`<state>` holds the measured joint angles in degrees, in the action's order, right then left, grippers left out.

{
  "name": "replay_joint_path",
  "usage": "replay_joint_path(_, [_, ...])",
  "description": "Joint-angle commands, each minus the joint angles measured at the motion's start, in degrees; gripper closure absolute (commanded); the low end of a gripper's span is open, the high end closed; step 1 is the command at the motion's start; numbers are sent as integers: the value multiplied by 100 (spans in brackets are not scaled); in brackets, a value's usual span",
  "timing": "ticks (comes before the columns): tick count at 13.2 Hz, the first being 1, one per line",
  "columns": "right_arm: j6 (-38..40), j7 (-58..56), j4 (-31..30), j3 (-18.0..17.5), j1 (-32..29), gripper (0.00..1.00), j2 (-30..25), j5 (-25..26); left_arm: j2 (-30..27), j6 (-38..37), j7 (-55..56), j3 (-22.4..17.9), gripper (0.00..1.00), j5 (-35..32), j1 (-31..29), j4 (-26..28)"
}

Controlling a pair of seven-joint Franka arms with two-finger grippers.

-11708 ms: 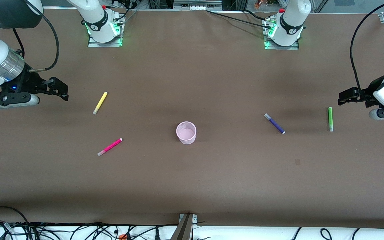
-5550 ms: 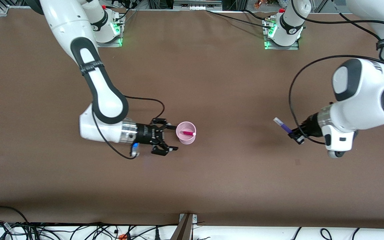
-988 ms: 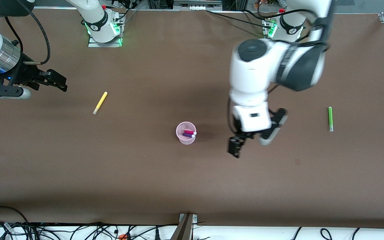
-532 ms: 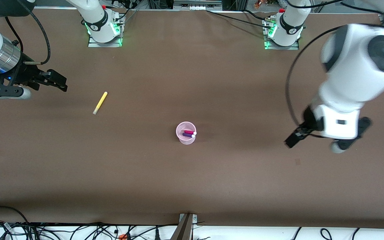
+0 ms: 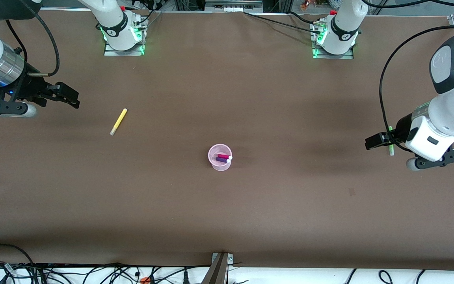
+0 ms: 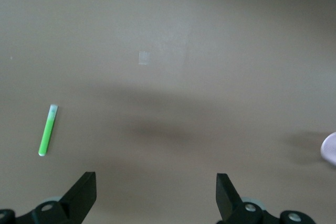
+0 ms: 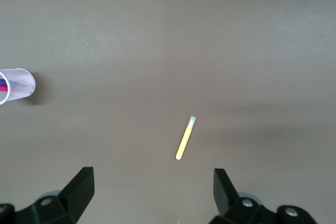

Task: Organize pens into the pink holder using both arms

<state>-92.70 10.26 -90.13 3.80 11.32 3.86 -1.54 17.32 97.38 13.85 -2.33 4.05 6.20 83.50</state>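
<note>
Left gripper [image 5: 373, 141], released and empty, hovers over the green pen [image 6: 47, 130] lying on the desk [image 5: 227, 205]; square the jaws across its barrel before descending. Right gripper [image 5: 69, 99] waits open above the desk; pink holder [image 5: 220, 157] stands mid-desk.

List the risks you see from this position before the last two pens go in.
1. The left claw hangs open over the slim green marker pen, which lies off-centre in its wrist view; a straight descent may miss.
2. The small pale pink translucent cup already holds two leaning pens; another insertion might tip it.
</note>
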Motion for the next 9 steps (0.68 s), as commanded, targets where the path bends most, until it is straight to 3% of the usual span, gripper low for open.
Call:
replay_joint_path(1, [50,-24,119,-10,11,0,18,66,-896,833,-576,75,0,104,-267,1438])
replay_joint_path(6, [94,-24,110,-2,-7,0,27,40,-906,696,-717,83,0,8,-268,1398])
replay_joint_path(9, [94,-24,110,-2,-7,0,27,40,-836,-102,-1464,31,0,-1,-277,1029])
